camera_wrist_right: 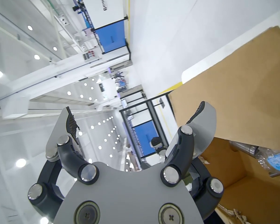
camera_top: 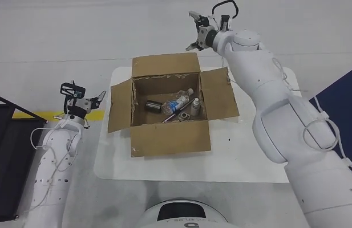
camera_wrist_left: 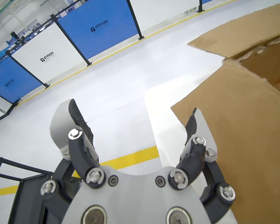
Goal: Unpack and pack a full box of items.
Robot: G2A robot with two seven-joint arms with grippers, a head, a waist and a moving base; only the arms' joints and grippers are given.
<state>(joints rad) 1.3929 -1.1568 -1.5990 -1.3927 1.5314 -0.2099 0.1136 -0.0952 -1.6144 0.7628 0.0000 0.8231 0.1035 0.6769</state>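
Unpack stage by the look of it: the box sits open on the white tabletop, all four flaps folded outward, with the items lying in the bottom. Left tool is beside the left flap, spread, nothing in it. Right tool is beyond the far flap, also spread and empty. Neither is over the opening.

Inside are a clear plastic bottle with a blue label lying on its side, a dark can next to it, a small white bottle near the right wall, and a small metal part toward the near wall.

Best way in is probably the right tool: lift over the far flap, come straight down, and grip the plastic bottle across its body, not its cap. It's thin plastic and likely squashes, so a light squeeze should do. Put it on bare tabletop to the right.

Obstacles: the far flap sticks up between the right tool and the opening, and the left flap blocks the left tool. The items are crowded, so the fingers may knock the white bottle or the metal part. The box walls limit side approach.

Also around: a black rack on the floor at left and a yellow floor line.
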